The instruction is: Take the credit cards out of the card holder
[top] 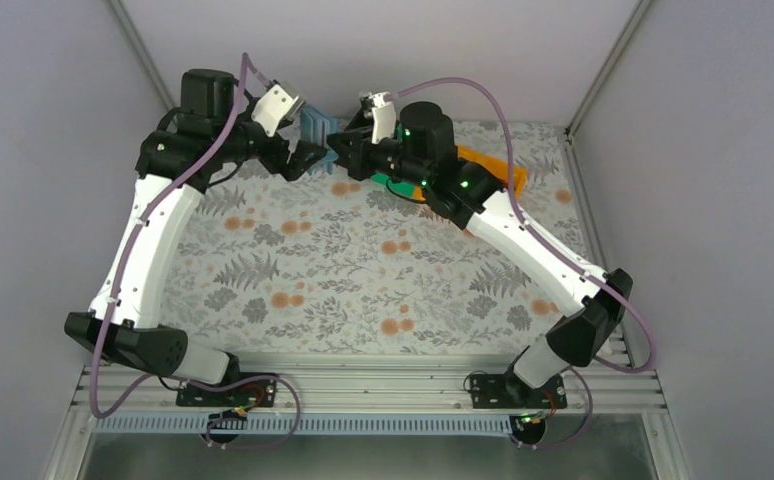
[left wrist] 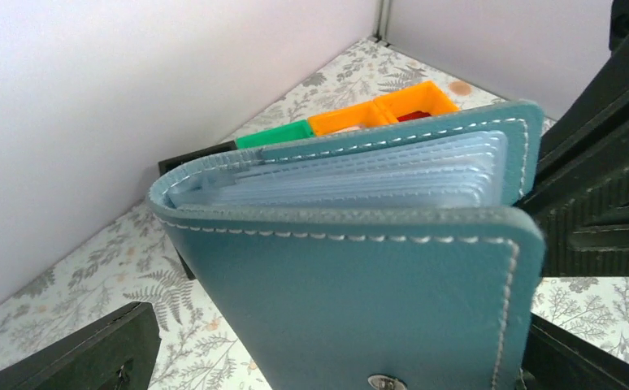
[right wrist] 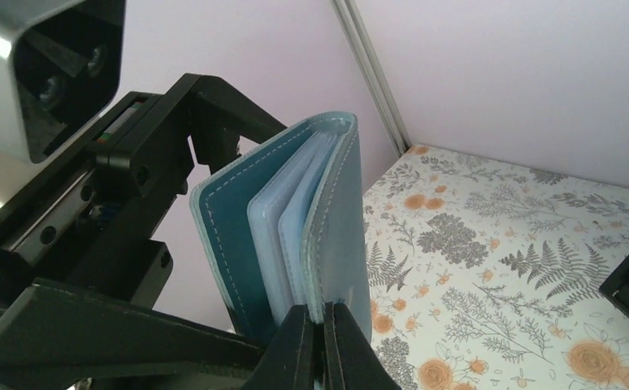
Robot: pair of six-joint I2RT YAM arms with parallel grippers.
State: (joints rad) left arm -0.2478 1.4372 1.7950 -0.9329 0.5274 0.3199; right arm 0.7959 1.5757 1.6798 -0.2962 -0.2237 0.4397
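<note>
The card holder (left wrist: pixel 360 292), a blue-teal bifold with white stitching and pale clear sleeves (left wrist: pixel 352 175), hangs upright above the far end of the table (top: pixel 315 124). My right gripper (right wrist: pixel 321 345) is shut on the lower edge of one cover (right wrist: pixel 340 236), and the other cover and the sleeves fan slightly away from it. My left gripper (left wrist: pixel 340 357) is open and straddles the holder's closed side; its left finger (left wrist: pixel 104 353) stands apart from the cover. The credit cards are hidden; the sleeves only look pale blue.
Behind the holder a row of small bins lies against the back wall: black (left wrist: pixel 185 158), green (left wrist: pixel 275 134) and orange (left wrist: pixel 384 110), with a bit of red inside the orange one. The back wall and a corner post (right wrist: pixel 372 77) are close by.
</note>
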